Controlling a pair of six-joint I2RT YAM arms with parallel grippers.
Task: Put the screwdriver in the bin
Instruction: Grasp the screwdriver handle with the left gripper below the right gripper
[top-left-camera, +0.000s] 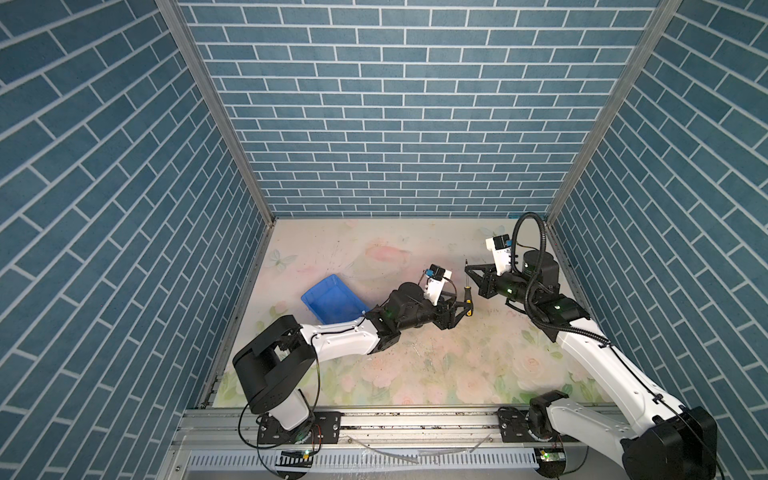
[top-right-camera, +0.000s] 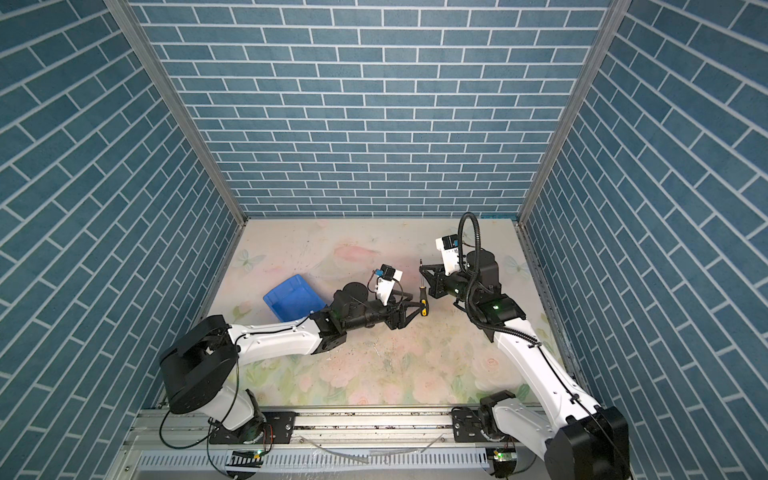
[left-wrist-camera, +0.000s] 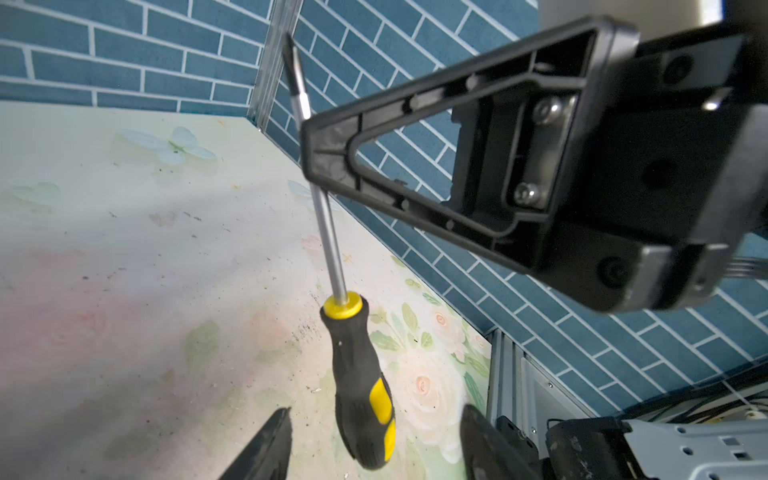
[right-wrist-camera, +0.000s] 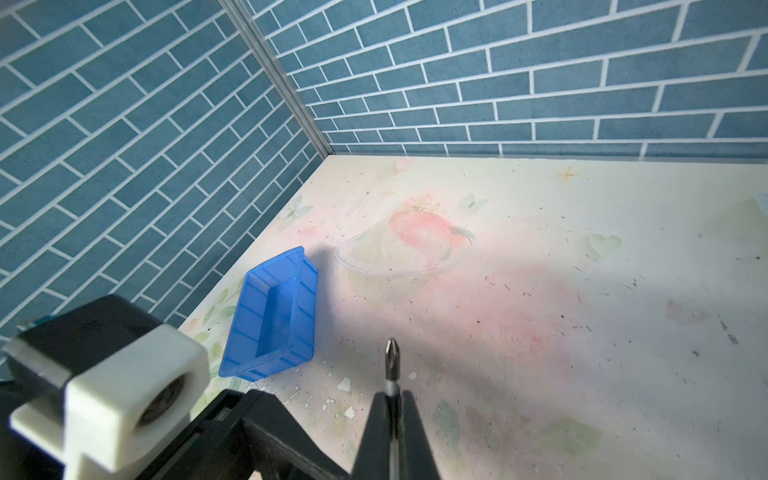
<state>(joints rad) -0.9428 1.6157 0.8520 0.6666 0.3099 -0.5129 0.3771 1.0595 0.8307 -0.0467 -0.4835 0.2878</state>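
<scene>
Overhead pair; wrists close on screwdriver (left-wrist-camera: 358, 374)

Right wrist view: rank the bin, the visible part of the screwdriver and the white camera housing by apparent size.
1. white camera housing, though closeness to the lens inflates it.
2. bin.
3. screwdriver, only its tip end shows.

The small screwdriver (top-left-camera: 468, 303), with a chunky black-and-yellow handle and a thin metal shaft, is held clear of the floral tabletop (top-left-camera: 415, 357). The right gripper (right-wrist-camera: 392, 401) pinches its shaft near the tip. The shallow bright blue plastic bin (top-left-camera: 328, 300) sits on the tabletop well to its left, skewed to the walls.
</scene>
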